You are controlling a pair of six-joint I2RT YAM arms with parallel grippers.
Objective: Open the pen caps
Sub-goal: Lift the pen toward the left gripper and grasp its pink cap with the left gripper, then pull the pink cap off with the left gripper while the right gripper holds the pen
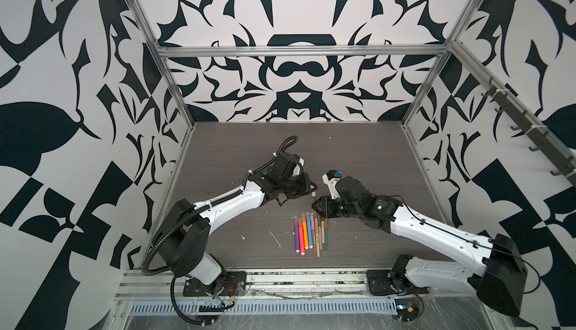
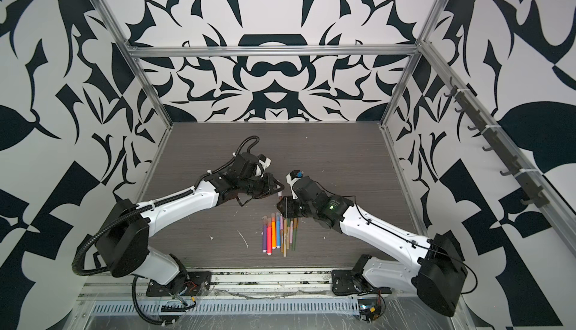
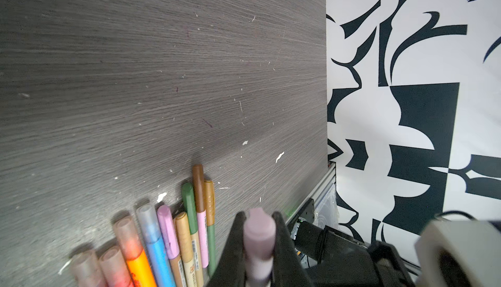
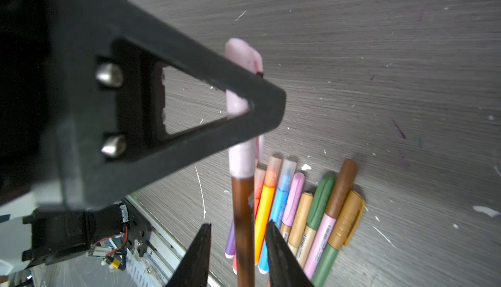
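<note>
left gripper is clamped on the pink cap of the brown pen, with the cap's end poking out past the fingertips. right gripper straddles the brown barrel further down, but its jaws stand apart with a gap on both sides, so it isn't gripping. Pen looks clear of the table, sitting between the two claws at mid-frame in both top views, just above the row of capped pens. Key relation: the pen's long axis runs straight from left claw to right claw. In the right wrist frame it's near vertical, cap at centre, barrel leaving the bottom edge. My read: right closes on the barrel, then the two pull apart along that axis; a sideways pull would likely jam the cap
</note>
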